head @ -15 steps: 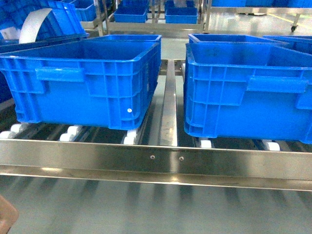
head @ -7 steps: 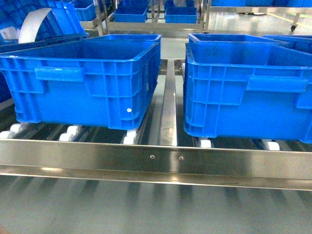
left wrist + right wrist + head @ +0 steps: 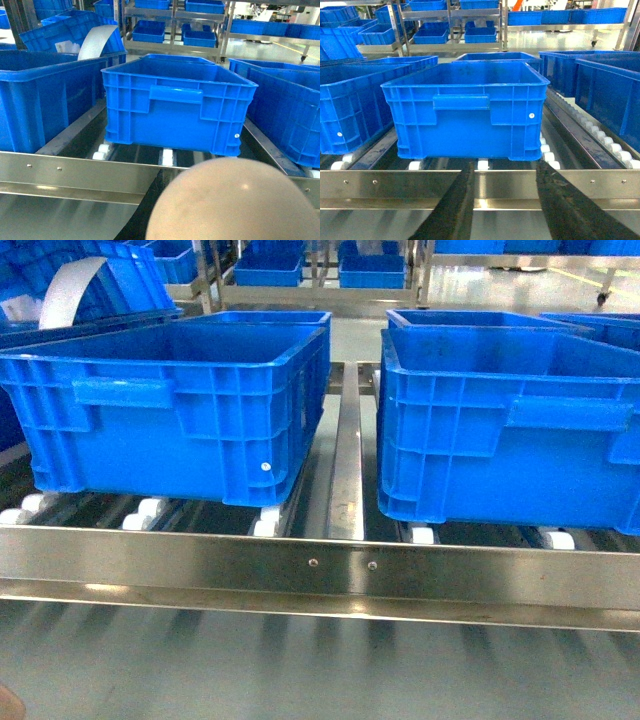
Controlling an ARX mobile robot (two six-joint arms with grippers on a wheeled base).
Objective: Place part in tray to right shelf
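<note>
The cream tray [image 3: 235, 200] fills the lower right of the left wrist view as a blurred rounded surface right at my left gripper [image 3: 205, 172]. It covers the jaws, and only one dark finger [image 3: 145, 210] shows beside it. A sliver of the tray [image 3: 5, 706] shows at the head view's bottom left corner. My right gripper [image 3: 505, 170] is open, its two dark fingers spread wide before the right shelf's steel front rail [image 3: 505, 182] with nothing between them. The part is out of view.
Two large blue crates [image 3: 170, 405] [image 3: 510, 425] sit on white rollers [image 3: 265, 527] behind the steel rail [image 3: 340, 565], with a steel divider [image 3: 347, 460] between them. One crate [image 3: 465, 107] faces the right wrist. More crates and racks stand behind.
The beige tray edge at the head view's bottom left has sunk lower, almost out of frame. The crates and the shelf have not moved.
</note>
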